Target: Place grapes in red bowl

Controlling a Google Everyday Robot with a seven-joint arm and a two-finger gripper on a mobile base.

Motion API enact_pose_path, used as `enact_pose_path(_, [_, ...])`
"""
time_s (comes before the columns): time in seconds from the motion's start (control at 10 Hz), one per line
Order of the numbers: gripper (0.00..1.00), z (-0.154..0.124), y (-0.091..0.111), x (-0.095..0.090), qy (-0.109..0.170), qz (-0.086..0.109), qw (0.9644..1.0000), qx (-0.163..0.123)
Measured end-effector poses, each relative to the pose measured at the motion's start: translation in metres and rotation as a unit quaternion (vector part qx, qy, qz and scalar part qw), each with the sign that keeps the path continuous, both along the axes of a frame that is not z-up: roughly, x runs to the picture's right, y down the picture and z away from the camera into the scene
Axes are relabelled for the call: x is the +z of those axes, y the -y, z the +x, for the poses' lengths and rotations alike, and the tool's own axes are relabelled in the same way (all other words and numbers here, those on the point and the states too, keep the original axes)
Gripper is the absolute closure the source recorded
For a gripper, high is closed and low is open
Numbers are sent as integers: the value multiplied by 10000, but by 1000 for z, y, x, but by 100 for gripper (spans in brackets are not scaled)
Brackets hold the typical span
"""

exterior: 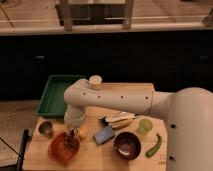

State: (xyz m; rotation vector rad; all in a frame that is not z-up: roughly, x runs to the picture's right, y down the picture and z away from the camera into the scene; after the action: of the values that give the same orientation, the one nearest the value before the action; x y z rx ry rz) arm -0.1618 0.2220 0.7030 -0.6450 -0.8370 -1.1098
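Observation:
The red bowl (59, 150) sits at the front left of the wooden table. The grapes (70, 142), a small dark bunch, are inside the bowl's outline at its right side, directly under my gripper (73, 133). The gripper points down at a slant from the white arm, just above the bunch. I cannot tell whether the grapes rest in the bowl or hang from the gripper. A small round orange fruit (82, 133) lies just right of the gripper.
A dark maroon bowl (126, 145) stands right of the red bowl. Between them lies a blue packet (104, 135). A banana (123, 121), a green round fruit (145, 126) and a green pepper (154, 145) lie to the right. A metal cup (46, 129) and a green tray (56, 95) are at the left.

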Motion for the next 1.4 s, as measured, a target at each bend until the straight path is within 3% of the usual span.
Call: enact_pose_path(1.4, [95, 4, -5, 7, 47, -37, 9999, -110])
